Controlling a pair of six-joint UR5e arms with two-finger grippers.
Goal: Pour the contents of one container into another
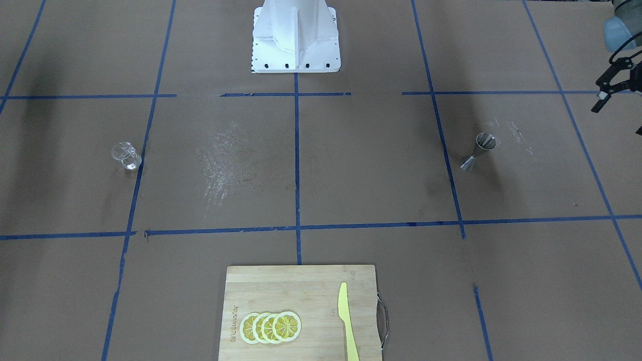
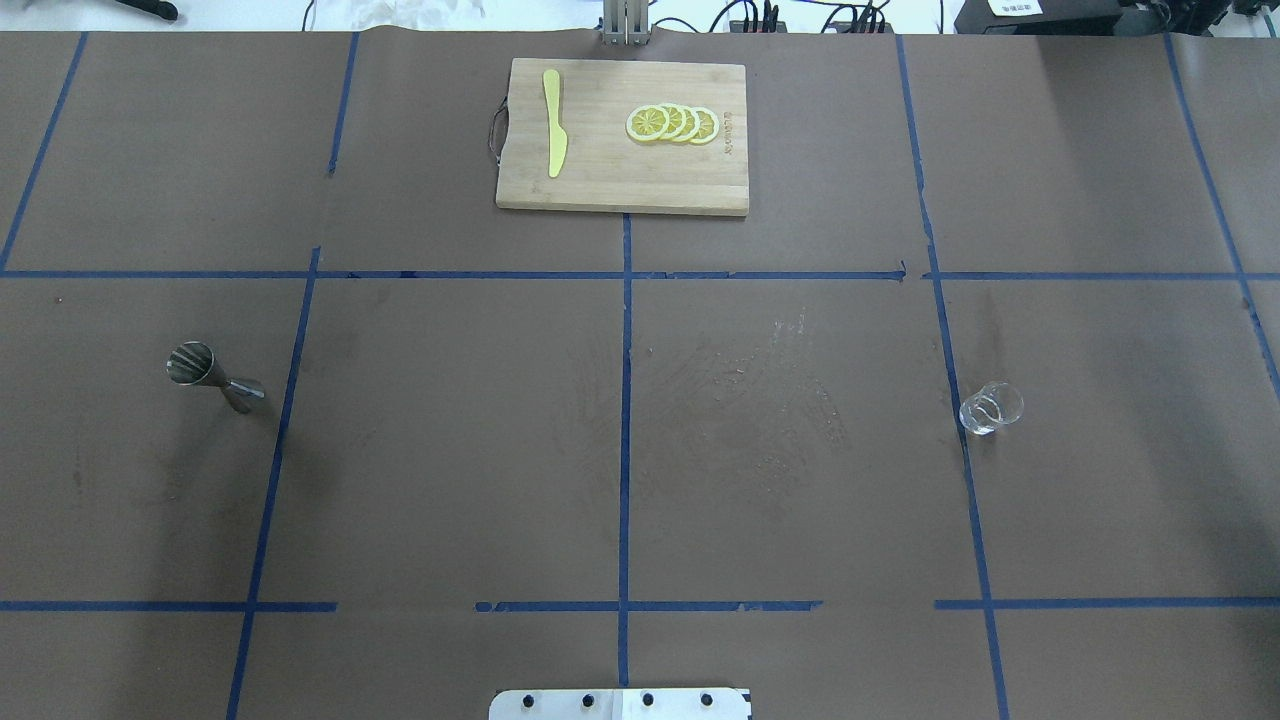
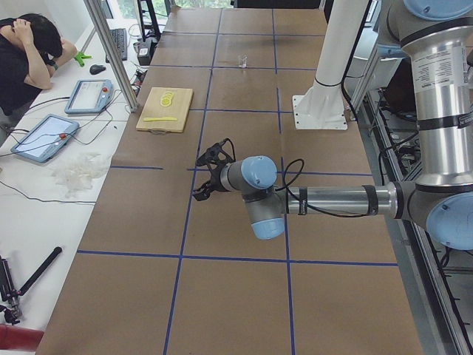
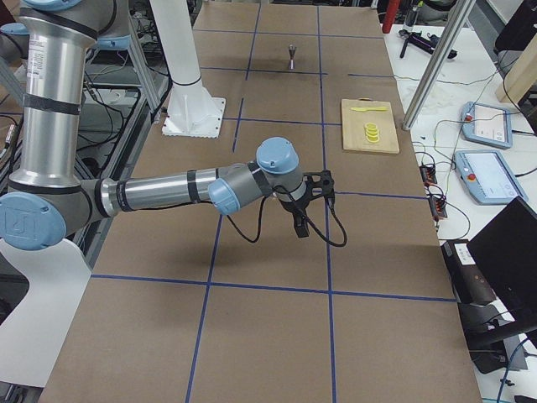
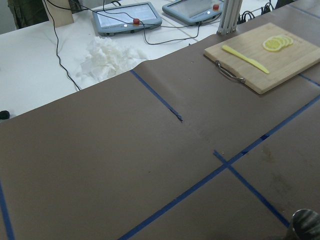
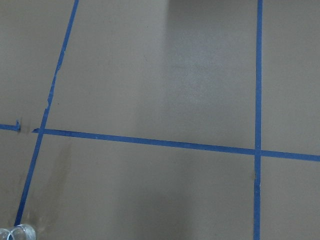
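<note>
Surface (image 2: 450,470), near edge, centre: white robot base (image 2: 620,703). Mid-depth: steel jigger (image 2: 205,373) upright toward left end, clear cup (image 2: 990,408) upright toward right end, the two well apart. Cup contents unreadable. Left claw (image 3: 196,180) above surface out past jigger, fingers spread wide, empty. Right claw (image 4: 315,214) above right end, apart from cup; wide open. Far edge, centre: wooden cutting board (image 2: 600,180) carrying lemon slices (image 2: 672,123) and yellow knife (image 2: 553,120).
</note>
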